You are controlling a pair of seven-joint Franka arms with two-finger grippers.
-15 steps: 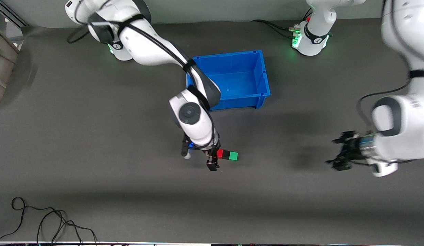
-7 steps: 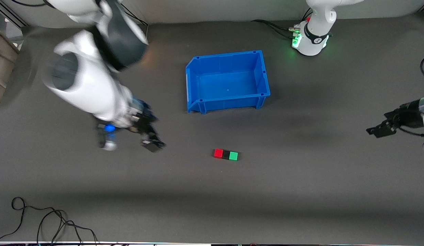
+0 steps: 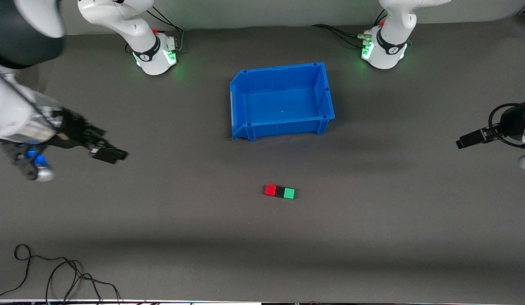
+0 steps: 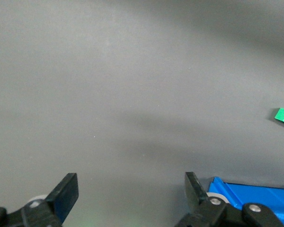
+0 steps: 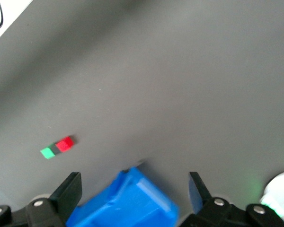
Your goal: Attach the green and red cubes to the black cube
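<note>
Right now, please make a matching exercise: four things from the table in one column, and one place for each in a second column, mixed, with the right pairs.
Things:
1. red cube
2. green cube
3. black cube
4. blue bin

Places:
A. between the two coloured cubes
B. row end toward the left arm
C. farther from the front camera than the cubes
D. row end toward the right arm

Pairs: 1-D, 2-B, 3-A, 4-C
</note>
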